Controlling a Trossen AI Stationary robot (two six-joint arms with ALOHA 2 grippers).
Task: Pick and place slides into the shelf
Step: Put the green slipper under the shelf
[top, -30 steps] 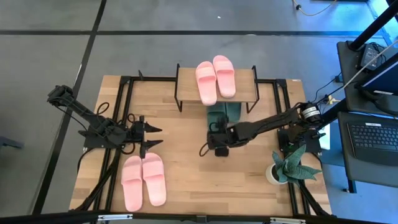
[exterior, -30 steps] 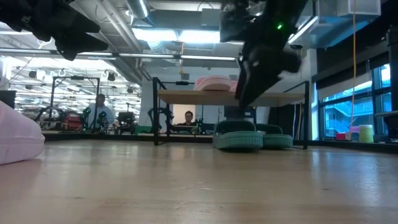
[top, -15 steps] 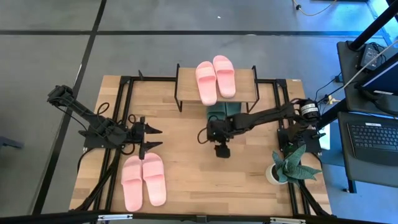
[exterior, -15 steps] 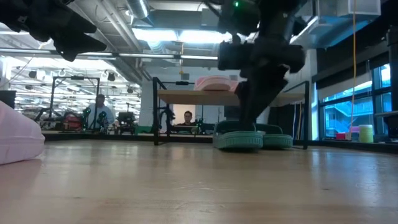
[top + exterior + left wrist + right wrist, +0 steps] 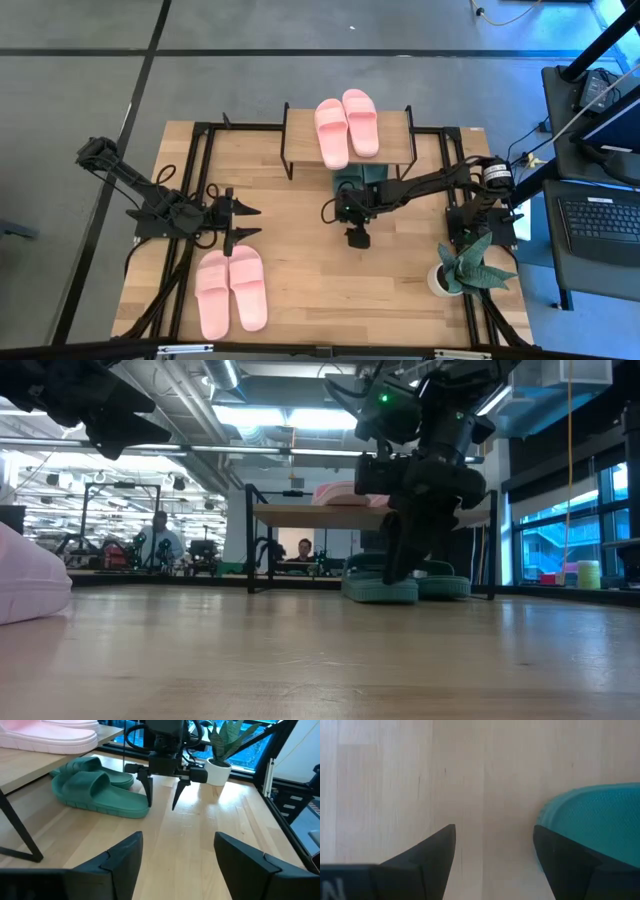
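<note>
Under the shelf (image 5: 300, 150), green slides (image 5: 95, 792) lie lengthwise front-to-back beside the partly open right pincer (image 5: 162, 804).

A light wooden tabletop (image 5: 300, 290) is carried on a black metal frame (image 5: 200, 135) standing on a grey floor (image 5: 80, 90). A potted plant (image 5: 462, 262) with pointed green leaves in a white pot is set near the table's front right corner. A laptop (image 5: 598, 224) is seen on a stand to the right. Two seated people (image 5: 160, 540) are seen far across the room, under ceiling lights (image 5: 250, 415).
</note>
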